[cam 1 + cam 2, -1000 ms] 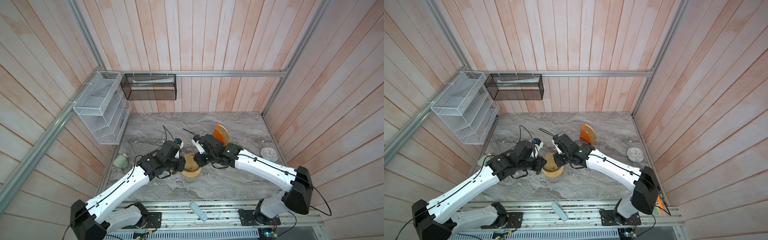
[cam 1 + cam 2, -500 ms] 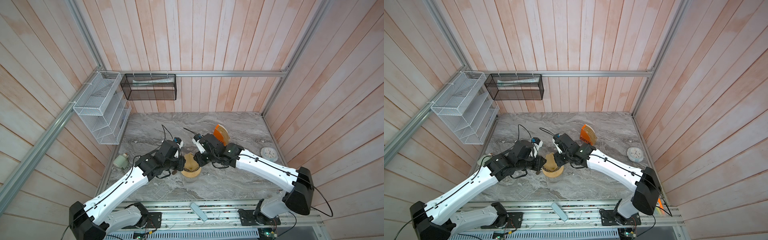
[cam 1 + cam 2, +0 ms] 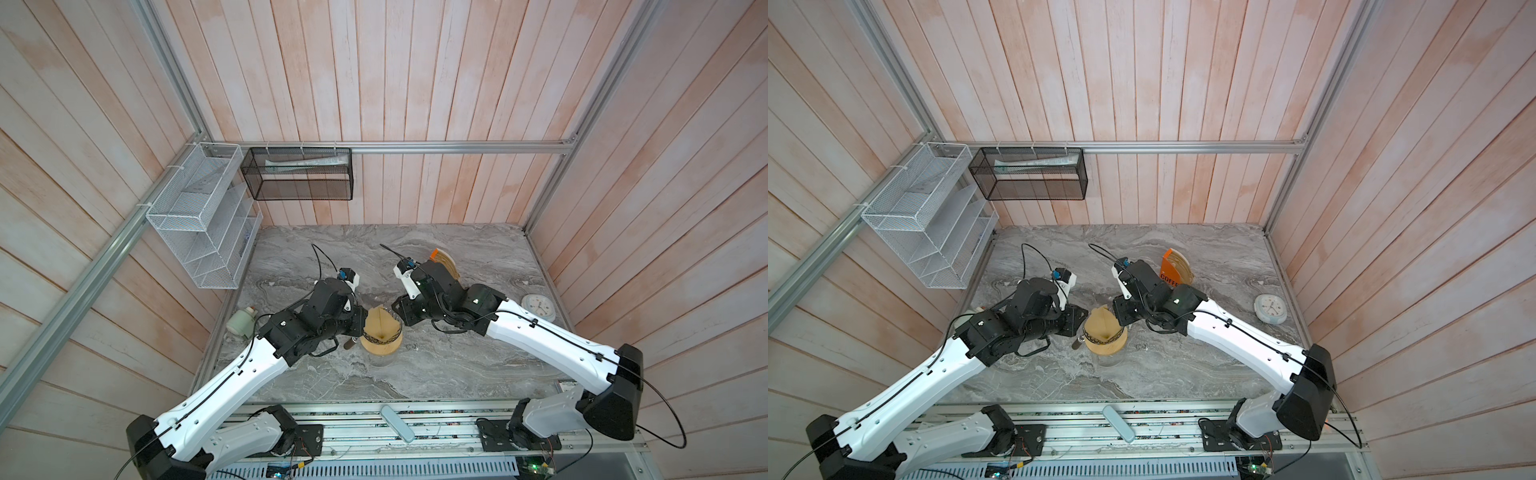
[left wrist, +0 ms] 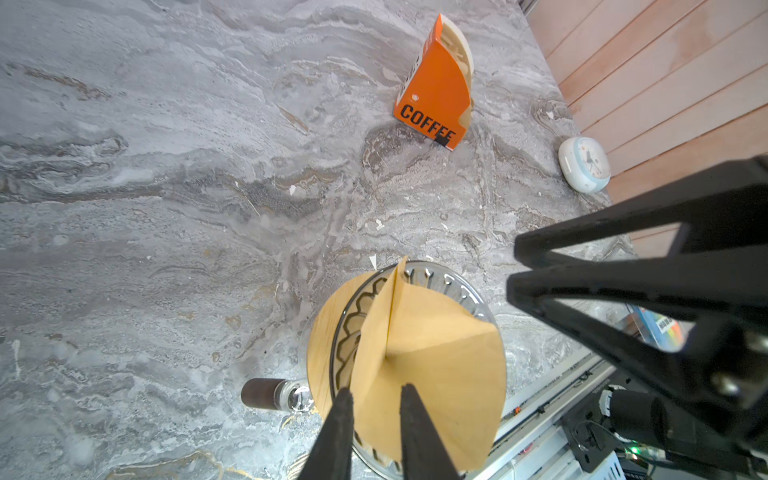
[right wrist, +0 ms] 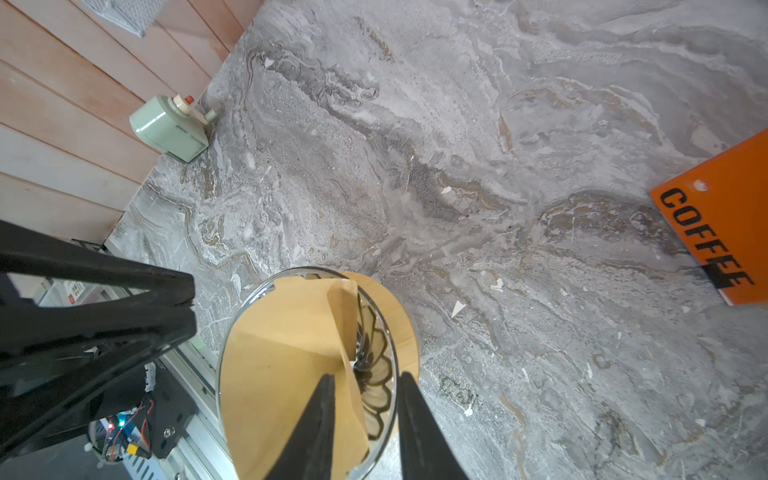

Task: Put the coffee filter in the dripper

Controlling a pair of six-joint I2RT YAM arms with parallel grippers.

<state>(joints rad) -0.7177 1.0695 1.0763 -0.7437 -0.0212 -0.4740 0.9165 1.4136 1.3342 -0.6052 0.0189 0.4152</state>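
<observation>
The coffee filter (image 3: 380, 328) (image 4: 432, 345) sits opened into a cone inside the dripper (image 4: 453, 286) (image 5: 376, 374), point down at the centre. Its paper covers most of the funnel. On one side the swirling ribs show bare, and a folded seam flap stands up above the rim there.

The dripper rests in a pale wooden ring (image 4: 324, 332) on top of a glass jug (image 3: 380, 360), whose dark handle (image 4: 259, 392) sticks out sideways. The stack stands near the front middle of the grey marbled bench (image 3: 415, 257).

The left tool (image 4: 376, 392) hangs at the filter's edge, its fingers (image 4: 338, 432) narrowly parted above the paper wall. The gap looks wider than the sheet.

The right tool (image 5: 366, 377) comes in from the opposite side, also narrowly parted. One finger (image 5: 316, 424) is over the paper and the other is outside the dripper's rim.

Farther back, an orange stand lettered COFFEE (image 4: 436, 95) holds more filters. A small round clock (image 4: 584, 170) lies near the right wall.
</observation>
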